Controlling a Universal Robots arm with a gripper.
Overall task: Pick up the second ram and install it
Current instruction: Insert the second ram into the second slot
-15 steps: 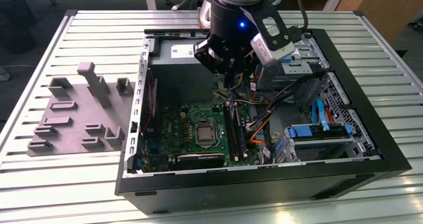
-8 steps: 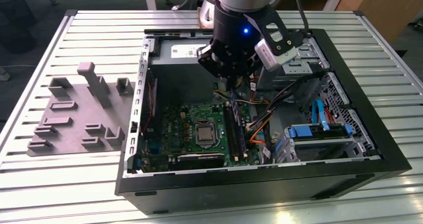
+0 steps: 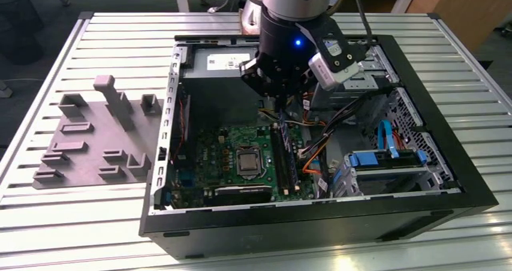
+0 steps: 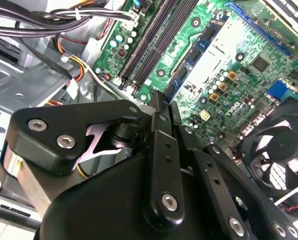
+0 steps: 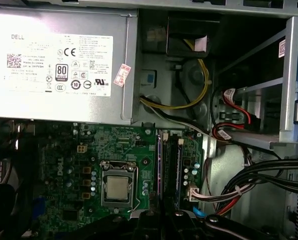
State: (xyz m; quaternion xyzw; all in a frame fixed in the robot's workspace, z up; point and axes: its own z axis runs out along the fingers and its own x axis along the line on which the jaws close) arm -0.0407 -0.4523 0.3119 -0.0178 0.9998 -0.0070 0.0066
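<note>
My gripper (image 3: 280, 94) hangs inside the open computer case (image 3: 160, 163), above the far end of the green motherboard (image 3: 228, 142). In the second wrist view its black fingers (image 4: 158, 107) are closed on the end of a ram stick, so it is shut. Under it run the long memory slots (image 4: 154, 40), beside the square silver chip (image 5: 117, 188). The narrow ram stick with dark chips (image 3: 286, 160) is held above those slots, also visible in the first wrist view (image 5: 171, 165). Whether it is the second ram I cannot tell. The gripper holds it by one end.
A grey tray (image 3: 88, 139) with raised blocks lies on the slatted table at the exterior view's left. Inside the case are a silver power supply (image 5: 59, 65), bundled cables (image 3: 320, 139), a blue drive cage (image 3: 384, 160) and a fan (image 4: 279, 160).
</note>
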